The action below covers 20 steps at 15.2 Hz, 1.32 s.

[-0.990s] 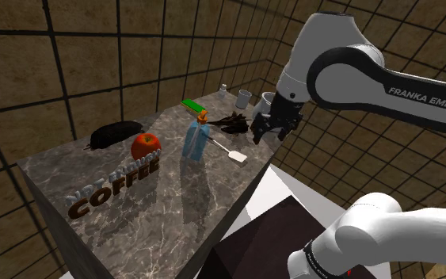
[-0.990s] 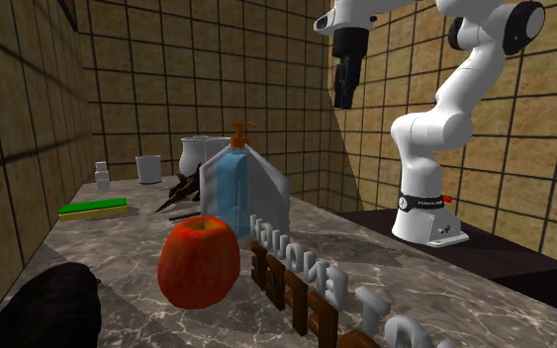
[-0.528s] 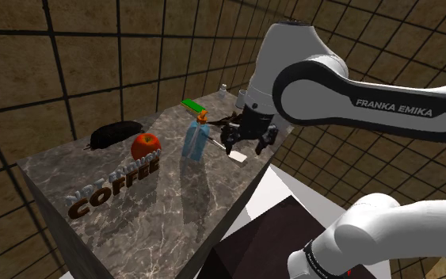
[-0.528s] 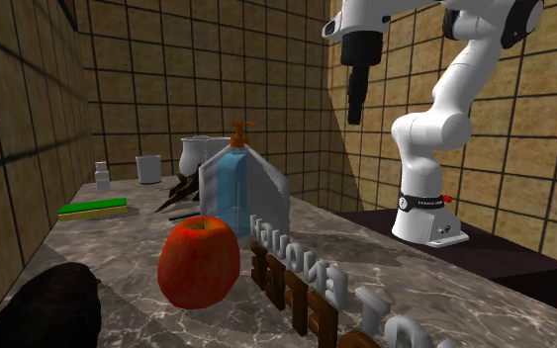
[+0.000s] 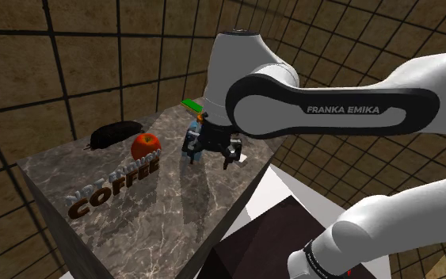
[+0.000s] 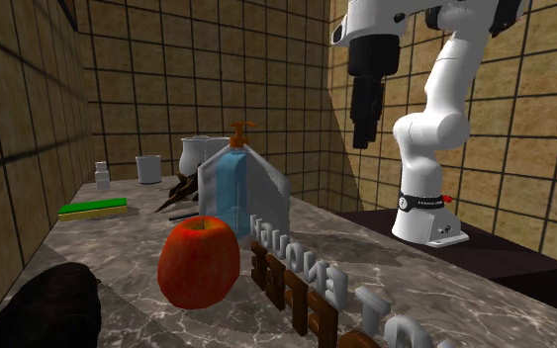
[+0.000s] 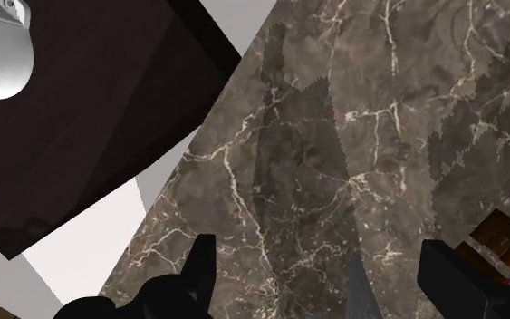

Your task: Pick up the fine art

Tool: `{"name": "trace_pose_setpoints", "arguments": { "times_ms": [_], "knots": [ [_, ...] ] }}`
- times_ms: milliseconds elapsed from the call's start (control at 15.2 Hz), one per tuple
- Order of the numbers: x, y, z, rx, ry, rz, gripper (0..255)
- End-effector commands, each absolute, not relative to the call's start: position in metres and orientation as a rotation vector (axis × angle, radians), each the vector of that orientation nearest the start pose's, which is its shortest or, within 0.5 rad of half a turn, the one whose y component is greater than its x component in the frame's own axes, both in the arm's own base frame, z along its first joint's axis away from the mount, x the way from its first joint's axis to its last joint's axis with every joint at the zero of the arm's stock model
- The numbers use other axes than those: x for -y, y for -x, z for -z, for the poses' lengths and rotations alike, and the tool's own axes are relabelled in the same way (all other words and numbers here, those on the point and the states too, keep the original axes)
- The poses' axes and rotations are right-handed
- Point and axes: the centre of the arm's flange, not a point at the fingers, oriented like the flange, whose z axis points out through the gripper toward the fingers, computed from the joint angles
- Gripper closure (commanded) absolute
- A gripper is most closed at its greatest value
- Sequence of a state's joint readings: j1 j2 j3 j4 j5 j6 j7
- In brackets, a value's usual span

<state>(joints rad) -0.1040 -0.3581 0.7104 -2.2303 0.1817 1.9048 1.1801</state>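
Note:
The fine art is a brown sign spelling COFFEE (image 5: 115, 189) that stands on the marble counter (image 5: 189, 202), toward the near left end in the shoulder view. From the second exterior view the COFFEE sign (image 6: 311, 287) appears from behind, to the right of a red apple. My black gripper (image 5: 212, 151) hangs open above the counter beside the blue soap dispenser, well short of the sign. In the wrist view my gripper (image 7: 325, 281) holds nothing, its fingers wide apart over bare marble. A corner of the brown sign (image 7: 506, 228) lies beyond one fingertip.
A red apple (image 5: 145, 146), a blue soap dispenser (image 6: 231, 193) and a black lump (image 5: 115, 133) stand near the sign. Farther back are a green slab (image 6: 93, 209), a dark twiggy object (image 6: 181, 188), cups (image 6: 147, 168) and a small bottle (image 6: 101, 176). The dark stand (image 7: 81, 127) adjoins the counter edge.
The arm has swung toward the shoulder view's left, from the cups at the counter's far end to the soap dispenser. The gripper has come lower and stays open.

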Motion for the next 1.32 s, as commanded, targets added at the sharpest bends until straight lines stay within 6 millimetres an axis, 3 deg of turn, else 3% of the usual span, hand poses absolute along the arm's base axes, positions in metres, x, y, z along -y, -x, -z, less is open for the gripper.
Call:
{"name": "trace_pose_setpoints", "arguments": {
  "times_ms": [0,792,1122,1254],
  "knots": [
    [-0.312,-0.375,-0.466,-1.159,2.989,0.02,0],
    [-0.425,-0.47,-0.415,-1.645,2.727,-0.035,0],
    [-0.462,-0.52,-0.395,-1.832,2.593,-0.058,0],
    [-0.464,-0.524,-0.388,-1.846,2.582,-0.06,0]
  ]
}}
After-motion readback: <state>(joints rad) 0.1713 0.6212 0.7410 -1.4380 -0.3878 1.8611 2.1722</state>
